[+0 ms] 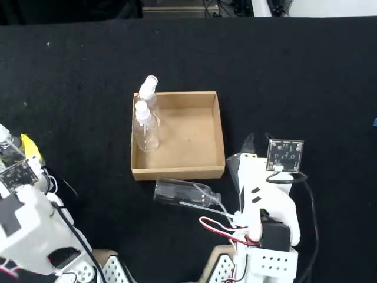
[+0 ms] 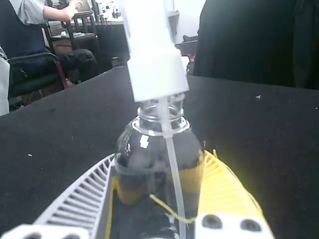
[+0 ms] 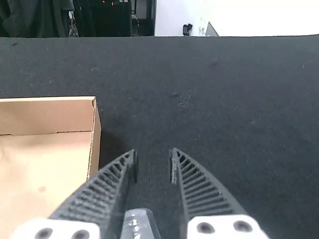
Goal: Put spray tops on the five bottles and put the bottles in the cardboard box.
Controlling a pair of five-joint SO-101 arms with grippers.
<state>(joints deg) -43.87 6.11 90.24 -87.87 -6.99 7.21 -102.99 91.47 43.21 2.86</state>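
A cardboard box [image 1: 200, 135] sits mid-table. One clear bottle with a white spray top [image 1: 145, 125] stands inside it at the left wall. A second capped bottle [image 1: 148, 89] leans at the box's far left corner. Another clear bottle [image 1: 179, 193] lies on its side in front of the box, with a thin dip tube [image 1: 203, 206] beside it. My left gripper [image 1: 17, 148] [image 2: 159, 159] is shut on a bottle [image 2: 157, 149], with a spray top [image 2: 149, 55] just above its neck and the tube inside. My right gripper [image 3: 152, 157] [image 1: 242, 150] is part shut on a spray top over bare cloth, right of the box.
Black cloth covers the table [image 1: 294, 71]. The box's right wall [image 3: 94, 134] lies close beside the right gripper. A clear part [image 3: 137, 224] shows low between the right fingers. Both arm bases stand at the near edge.
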